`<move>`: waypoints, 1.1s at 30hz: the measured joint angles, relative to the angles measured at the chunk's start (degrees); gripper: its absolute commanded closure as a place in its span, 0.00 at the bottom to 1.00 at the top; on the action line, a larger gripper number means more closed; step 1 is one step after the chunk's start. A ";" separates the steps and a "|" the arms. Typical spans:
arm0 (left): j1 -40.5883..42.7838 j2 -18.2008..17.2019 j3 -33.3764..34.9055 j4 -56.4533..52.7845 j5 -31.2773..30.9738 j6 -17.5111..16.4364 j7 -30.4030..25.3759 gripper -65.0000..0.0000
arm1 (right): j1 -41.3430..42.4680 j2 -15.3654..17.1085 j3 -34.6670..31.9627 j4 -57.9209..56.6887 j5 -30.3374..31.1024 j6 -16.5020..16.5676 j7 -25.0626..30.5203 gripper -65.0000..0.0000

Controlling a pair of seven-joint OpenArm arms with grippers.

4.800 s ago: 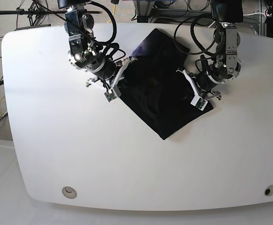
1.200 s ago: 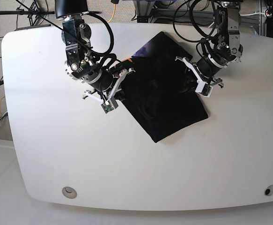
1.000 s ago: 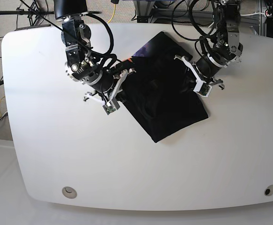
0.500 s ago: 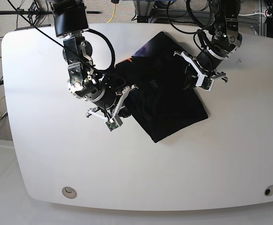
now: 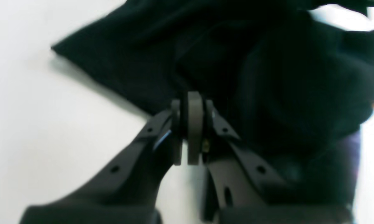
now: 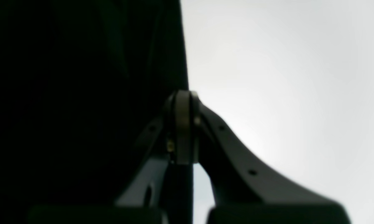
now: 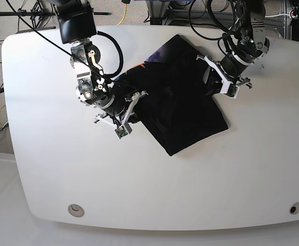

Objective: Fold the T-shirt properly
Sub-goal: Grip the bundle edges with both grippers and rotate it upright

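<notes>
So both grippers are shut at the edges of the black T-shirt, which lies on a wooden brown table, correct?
Not quite. The table is white, not wooden brown, as the base view shows. The rest holds: the left gripper and right gripper are shut at the edges of the black T-shirt.

Black T-shirt [image 7: 182, 105] on white table [image 7: 52, 169]

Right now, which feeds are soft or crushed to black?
Left wrist: blurred, the black cloth T-shirt smeared, the left gripper soft. Right wrist: the shirt is a featureless black mass, the white table washed out, the right gripper blurred. Base: sharp, evenly lit.
</notes>
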 measured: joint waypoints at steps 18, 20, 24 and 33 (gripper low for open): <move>-5.51 -4.79 -0.42 -4.44 0.72 0.20 -1.99 0.98 | -2.25 0.20 0.20 7.19 0.17 0.17 -2.23 1.00; -4.33 -4.50 0.55 -2.23 0.17 -0.28 -2.19 0.98 | -2.10 0.13 0.20 7.89 0.11 -0.07 -1.81 1.00; -3.72 -4.00 2.78 0.98 0.02 -0.55 -2.10 0.98 | -1.79 -0.37 -0.09 8.13 0.17 -0.02 -1.70 1.00; -4.04 -2.45 8.24 3.50 -1.09 1.77 -0.02 0.97 | -0.13 0.00 -0.13 4.94 0.00 -0.70 -1.75 1.00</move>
